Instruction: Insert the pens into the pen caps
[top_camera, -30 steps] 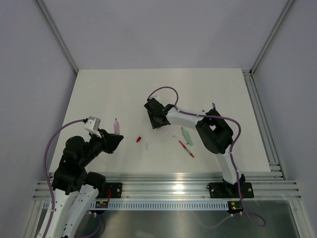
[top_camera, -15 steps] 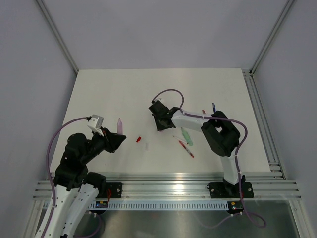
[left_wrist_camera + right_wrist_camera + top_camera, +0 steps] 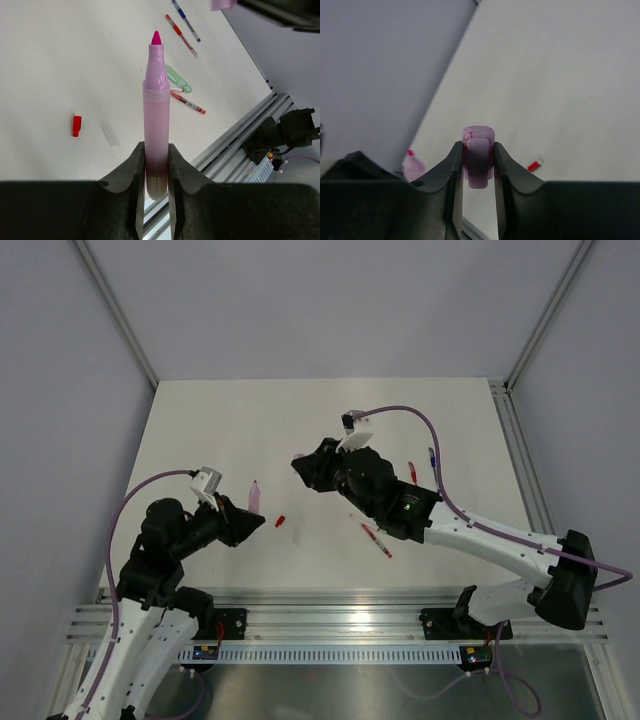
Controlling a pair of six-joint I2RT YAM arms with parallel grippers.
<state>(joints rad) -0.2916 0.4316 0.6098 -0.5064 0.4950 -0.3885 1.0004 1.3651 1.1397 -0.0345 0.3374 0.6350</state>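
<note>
Left gripper (image 3: 156,150) pinches the translucent pink felt-tip pen (image 3: 155,110) by its lower barrel, jaws nearly closed, tip pointing up. In the lower left of the top view it has edged rightward. A tiny red plastic cap (image 3: 280,521) lies on the white table (image 3: 220,430) between the arms. At centre, the right gripper (image 3: 479,155) has narrowed onto the stubby pink plastic cap (image 3: 479,134) and swung up off the table. Pen and cap are both airborne, near but apart, so lining them up looks next.
</note>
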